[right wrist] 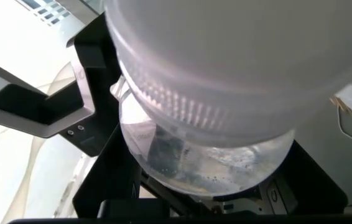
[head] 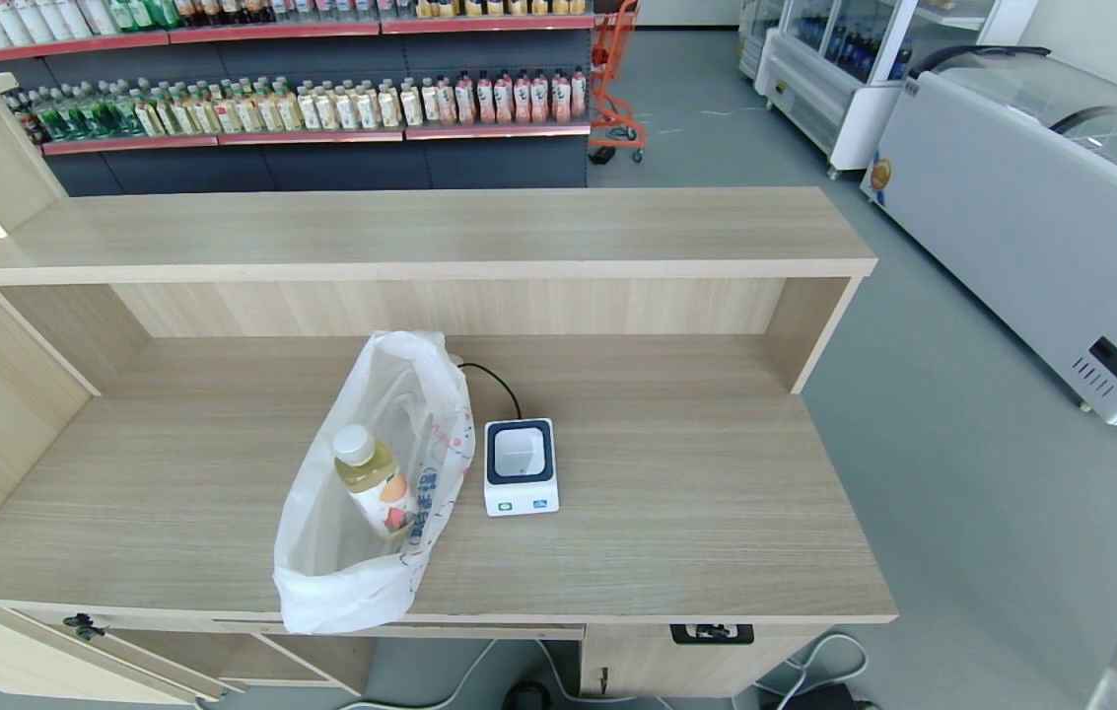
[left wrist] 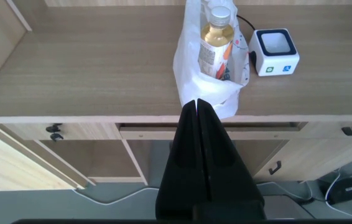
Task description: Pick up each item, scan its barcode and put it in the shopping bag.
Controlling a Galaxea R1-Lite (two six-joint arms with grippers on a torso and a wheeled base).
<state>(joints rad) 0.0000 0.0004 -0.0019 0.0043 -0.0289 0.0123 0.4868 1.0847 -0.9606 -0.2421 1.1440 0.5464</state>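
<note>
A white shopping bag (head: 321, 582) stands open on the tabletop (head: 676, 473) with one capped drink bottle (head: 376, 483) inside. The scanner (head: 520, 465) sits just right of it, handy for passing goods across. The right pincer (right wrist: 207, 186) clamps a clear bottle (right wrist: 213, 74) (likely next to scan). The left pincer (left wrist: 198, 106) hangs pinched together, empty, near the front edge.

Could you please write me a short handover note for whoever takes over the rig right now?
Left gripper: shut, empty, hanging in front of the counter's near edge, facing the shopping bag.
Right gripper: shut on a clear bottle.
Things: the shopping bag lies open on the counter, with the scanner just to its right.
Done: one yellow drink bottle is in the bag.
Left: scan the clear bottle, if it is not yet scanned, then bag it.
</note>
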